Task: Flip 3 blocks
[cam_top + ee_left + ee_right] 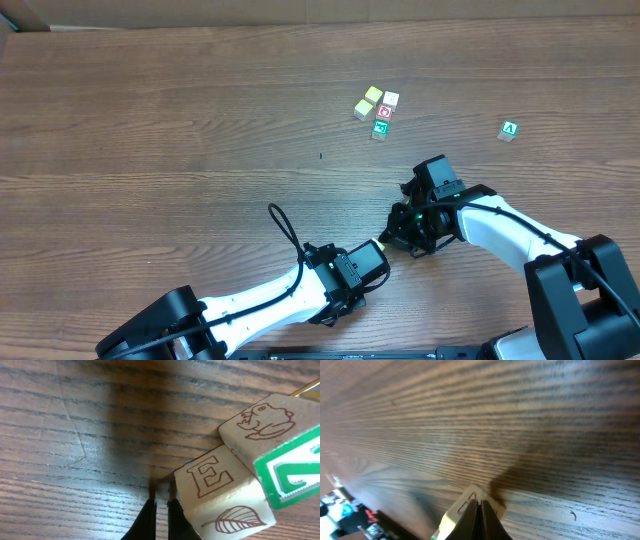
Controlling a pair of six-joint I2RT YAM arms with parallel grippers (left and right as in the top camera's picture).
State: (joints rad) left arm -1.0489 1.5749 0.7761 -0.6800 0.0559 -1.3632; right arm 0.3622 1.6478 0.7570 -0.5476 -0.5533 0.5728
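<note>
Toward the far side of the bench (180, 120), right of centre, a row of three blocks (385, 113) runs front to back, each touching the next. A pair of cubes (372, 95) sits just beside the row's left. A single cube (510, 129) lies well apart to the right. Nearer the front edge, two further blocks (220, 495) lie touching, just right of the left tool (161, 510). One block (470, 500) lies at the tip of the right tool (479, 510).

green-edged block (267, 422) cut off at right edge, E block (215, 485) cropped below, pale block (464, 501) blurred at tip of right pincer (481, 503)
</note>
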